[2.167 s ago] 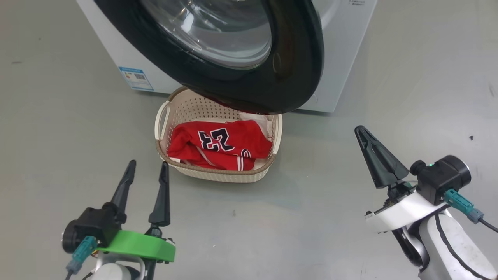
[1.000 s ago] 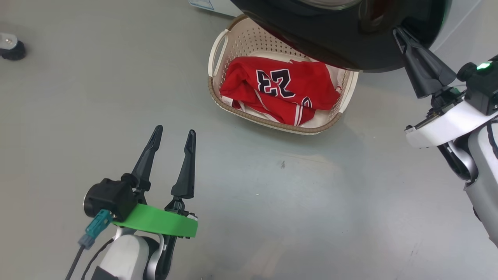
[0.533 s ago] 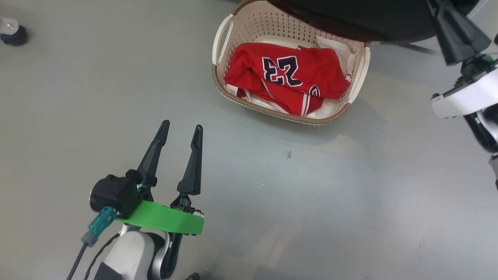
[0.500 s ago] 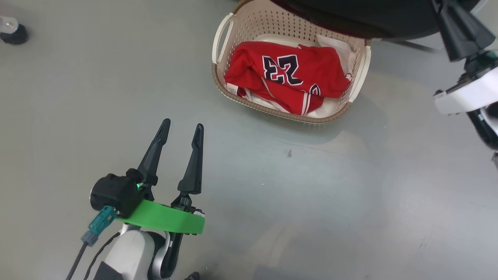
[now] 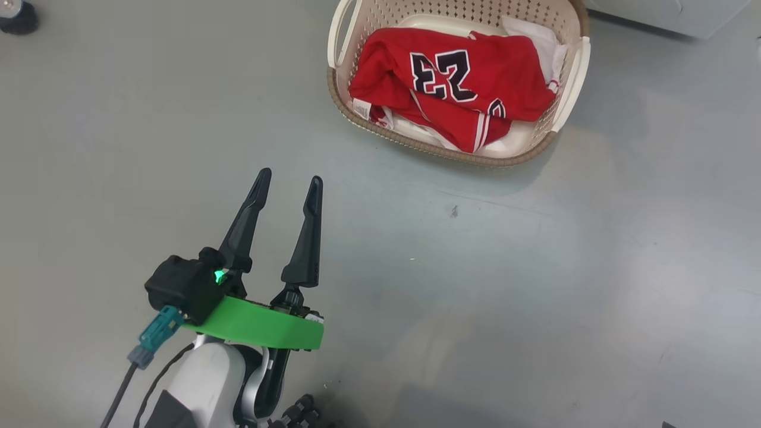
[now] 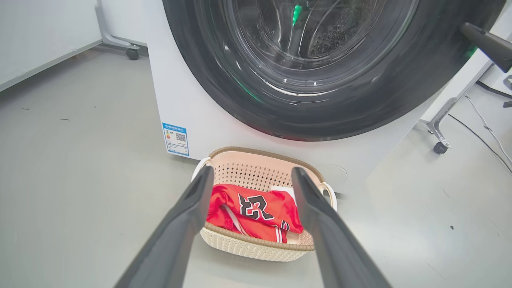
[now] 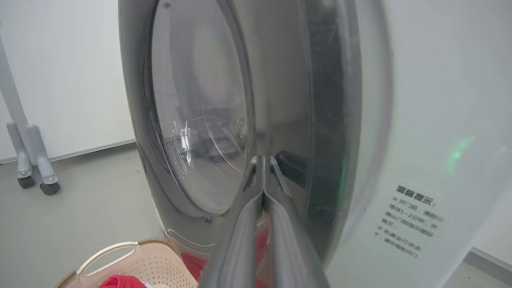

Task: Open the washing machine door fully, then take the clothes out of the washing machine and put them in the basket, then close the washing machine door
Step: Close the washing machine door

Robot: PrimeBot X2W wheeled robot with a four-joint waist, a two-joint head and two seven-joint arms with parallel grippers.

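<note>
You'll find the basket [image 5: 410,144] on the floor [image 5: 535,267], just in front of the washing machine [image 6: 192,104] and below the washing machine door [image 6: 360,104]. The clothes [image 5: 452,83] lie inside the basket, heaped toward its near side. The left gripper [image 5: 290,176] hangs over bare floor, nearer to you than the basket, to its left and well apart from it. In the left wrist view the right gripper [image 6: 486,44] is at the door's right edge. A sticker [image 6: 176,139] sits low on the machine's front, left of the basket. A wheeled leg [image 6: 440,120] stands on the floor right of the machine.
</note>
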